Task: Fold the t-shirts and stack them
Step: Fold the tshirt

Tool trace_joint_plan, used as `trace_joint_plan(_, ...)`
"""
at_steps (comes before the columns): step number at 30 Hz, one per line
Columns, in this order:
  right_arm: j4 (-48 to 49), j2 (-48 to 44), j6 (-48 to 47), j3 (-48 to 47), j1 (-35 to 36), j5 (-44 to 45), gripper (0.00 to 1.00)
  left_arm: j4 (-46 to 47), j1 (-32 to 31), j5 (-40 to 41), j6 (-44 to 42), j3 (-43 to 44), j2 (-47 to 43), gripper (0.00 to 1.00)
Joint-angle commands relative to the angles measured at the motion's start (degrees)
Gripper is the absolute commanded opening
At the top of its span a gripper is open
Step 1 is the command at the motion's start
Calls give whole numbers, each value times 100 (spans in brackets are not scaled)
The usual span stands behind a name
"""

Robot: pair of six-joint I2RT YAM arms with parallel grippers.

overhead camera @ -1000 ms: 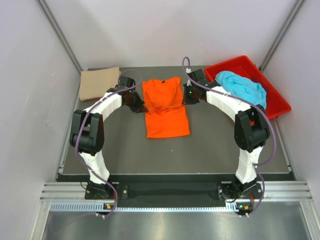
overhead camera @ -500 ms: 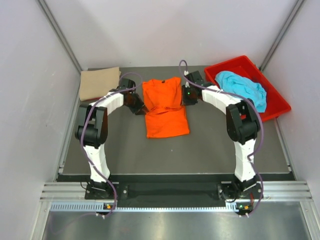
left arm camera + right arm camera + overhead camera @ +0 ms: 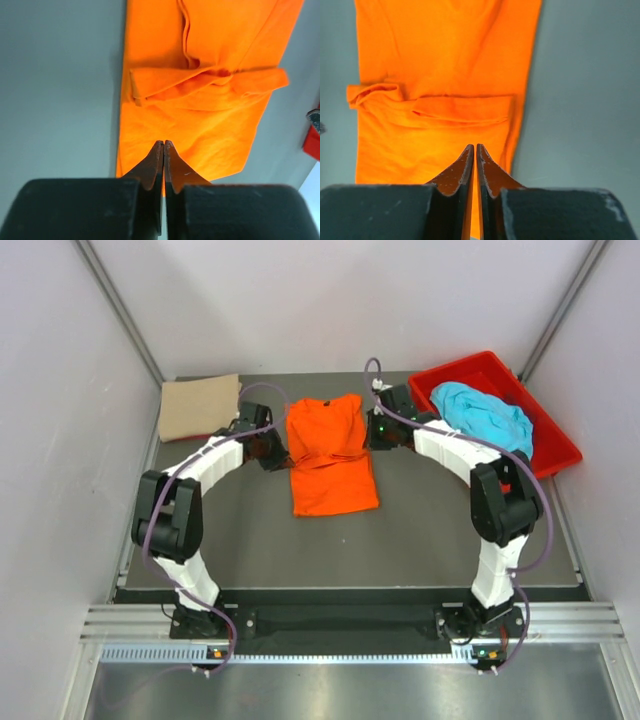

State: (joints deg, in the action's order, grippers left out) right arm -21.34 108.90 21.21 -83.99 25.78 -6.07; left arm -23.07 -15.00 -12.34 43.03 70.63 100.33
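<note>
While the orange shirt (image 3: 330, 455) is lying flat at mid-table (image 3: 430, 530), sleeves folded in, the left claw (image 3: 277, 448) and right claw (image 3: 373, 434) are sitting closed at its side edges. Whether they are pinching cloth is unclear. Light and limp, it is probably calling for paired edge pinches.

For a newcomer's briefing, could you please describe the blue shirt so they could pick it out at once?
Look to the far right corner of the table, where a red bin sits. The blue shirt lies crumpled inside it. Unlike the orange shirt laid flat in the middle and the tan shirt folded at the far left, it is bunched up and in a container.
</note>
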Motion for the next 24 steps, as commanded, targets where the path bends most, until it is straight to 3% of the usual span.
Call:
trace_joint_plan(1,639,43,286,198,243,-132,4,373,-125,-67,-110,-58,258,0)
trace_joint_plan(24,1370,852,841,23,639,-150,3,101,-231,504,-382,952,1251,0)
